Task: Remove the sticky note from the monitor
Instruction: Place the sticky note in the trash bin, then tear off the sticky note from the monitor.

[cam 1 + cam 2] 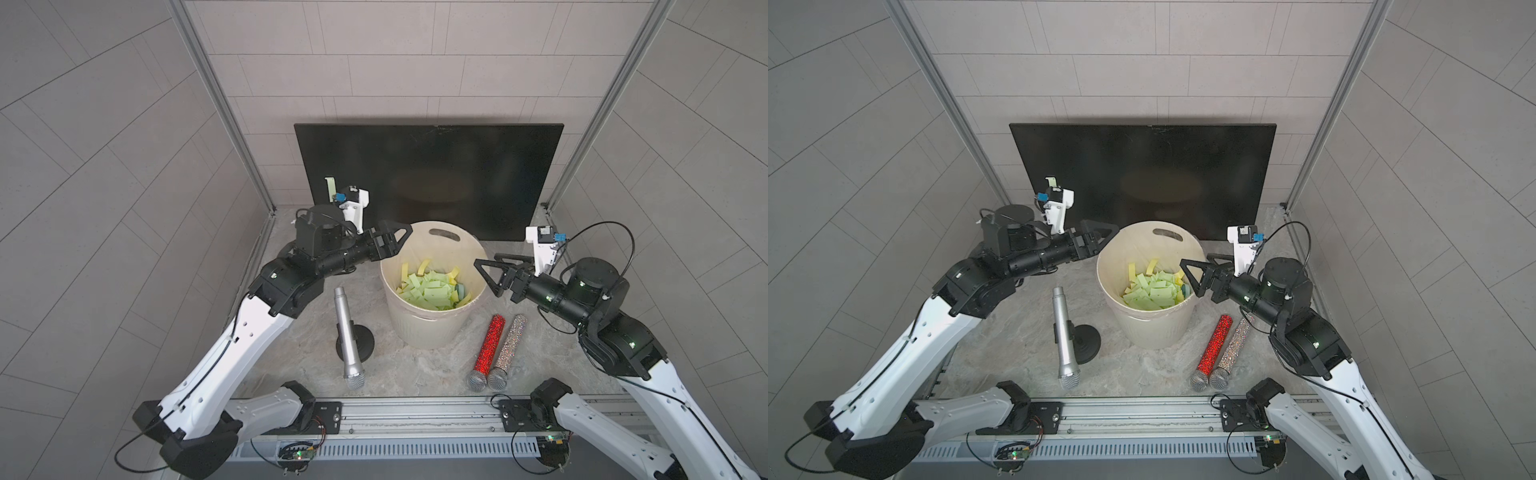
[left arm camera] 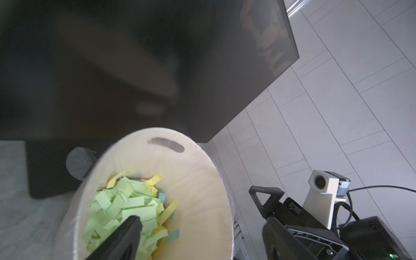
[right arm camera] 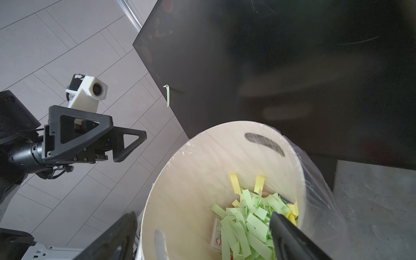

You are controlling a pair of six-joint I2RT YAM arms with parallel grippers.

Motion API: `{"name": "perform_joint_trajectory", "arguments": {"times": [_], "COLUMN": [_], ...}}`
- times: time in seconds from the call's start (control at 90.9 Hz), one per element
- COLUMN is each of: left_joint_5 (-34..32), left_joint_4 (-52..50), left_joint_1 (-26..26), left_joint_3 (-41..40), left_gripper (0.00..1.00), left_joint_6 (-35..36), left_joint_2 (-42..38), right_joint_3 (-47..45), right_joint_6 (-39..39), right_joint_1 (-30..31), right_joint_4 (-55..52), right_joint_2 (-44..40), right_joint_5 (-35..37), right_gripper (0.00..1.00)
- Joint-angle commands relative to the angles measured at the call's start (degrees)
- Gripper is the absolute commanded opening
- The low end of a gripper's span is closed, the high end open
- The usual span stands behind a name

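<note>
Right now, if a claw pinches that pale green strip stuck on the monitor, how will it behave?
The strip is probably floppy and very light: it looks like thin paper, one end curling off the monitor. It likely peels easily, since only part seems stuck. A hard pinch may crumple it.

no legible text, wrapper (image 3: 216, 236) print in bucket (image 3: 191, 171) too blurred

1. You see the cream bucket (image 1: 1154, 332) holding green and yellow paper strips (image 1: 1152, 291).
2. Behind the bucket stands the monitor (image 1: 1163, 166), with a sticky note (image 1: 1051, 181) on it.
3. The left gripper (image 1: 1102, 237) and the right gripper (image 1: 1196, 272) flank the bucket's rim, jaws apart.
</note>
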Motion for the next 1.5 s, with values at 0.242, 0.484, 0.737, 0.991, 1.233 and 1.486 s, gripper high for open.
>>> {"name": "perform_joint_trajectory", "arguments": {"times": [0.242, 0.484, 0.737, 0.991, 1.233, 1.486], "left_joint_5": [11.22, 17.37, 18.45, 18.79, 18.07, 17.63], "left_joint_4": [1.92, 13.99, 22.87, 30.38, 34.21, 37.39], "left_joint_1": [18.6, 29.58, 33.16, 33.88, 34.03, 34.26], "left_joint_3": [-2.69, -10.53, -13.4, -13.5, -13.17, -13.22], "left_gripper": [1.0, 1.0, 1.0, 0.98, 0.93, 0.83], "left_joint_6": [-5.19, -14.54, -20.01, -24.35, -26.93, -29.36], "left_joint_2": [-2.61, -2.04, 1.99, 7.0, 11.02, 14.11], "right_joint_3": [1.09, 0.83, 0.49, 0.38, 0.3, 0.4], "right_joint_6": [-1.61, -1.83, -1.93, -2.27, -2.48, -2.82], "right_joint_1": [-0.5, -0.63, -0.72, -0.72, -0.76, -0.8], "right_joint_4": [-0.55, -0.93, -0.91, -0.99, -0.93, -1.02], "right_joint_2": [-1.96, -2.9, -3.22, -3.48, -3.66, -3.79], "right_joint_5": [2.64, 3.73, 4.28, 4.98, 5.42, 5.68], "right_gripper": [1.0, 1.0, 1.0, 1.0, 1.0, 1.0]}}
